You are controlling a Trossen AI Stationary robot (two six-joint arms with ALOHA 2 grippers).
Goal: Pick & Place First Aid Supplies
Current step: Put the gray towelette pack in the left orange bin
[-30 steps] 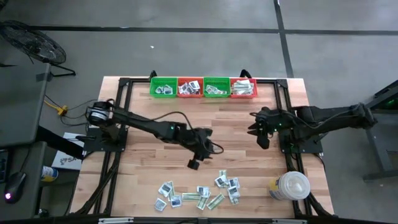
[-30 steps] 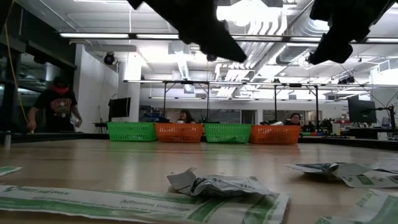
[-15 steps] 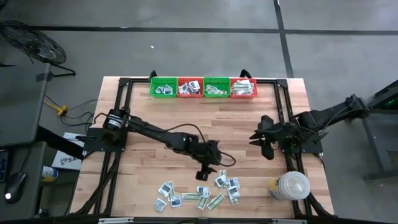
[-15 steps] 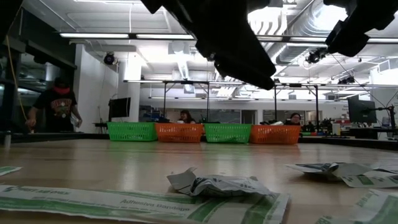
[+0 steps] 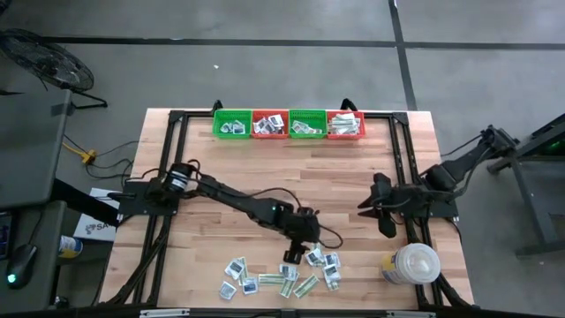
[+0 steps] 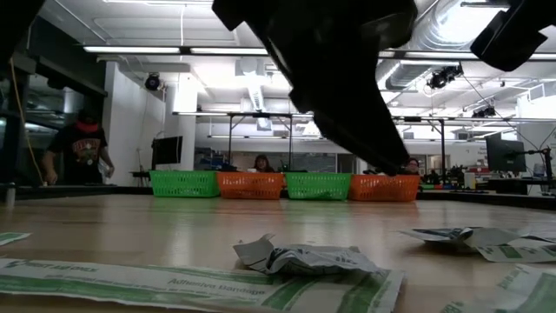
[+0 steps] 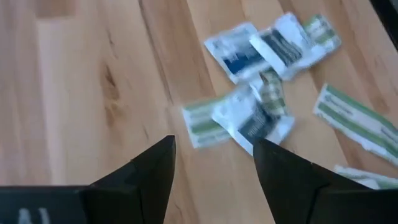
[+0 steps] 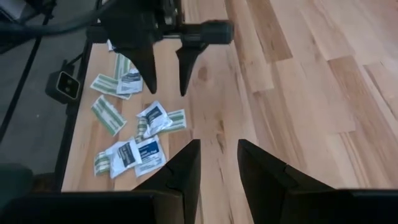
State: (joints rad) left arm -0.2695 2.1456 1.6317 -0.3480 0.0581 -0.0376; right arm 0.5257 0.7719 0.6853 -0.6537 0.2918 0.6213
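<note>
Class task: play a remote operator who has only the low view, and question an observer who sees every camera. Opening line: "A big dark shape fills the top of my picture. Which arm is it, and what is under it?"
Observer: It is the left arm. From above, its left gripper hangs at the edge of the heap of first aid packets near the table's front.
Operator: Are its fingers open?
Observer: Yes. The left wrist view shows them spread, empty, with a crumpled packet on the wood just ahead of them.
Operator: And the other arm?
Observer: The right gripper waits over bare wood near the right side, beyond a white lidded container.
</note>
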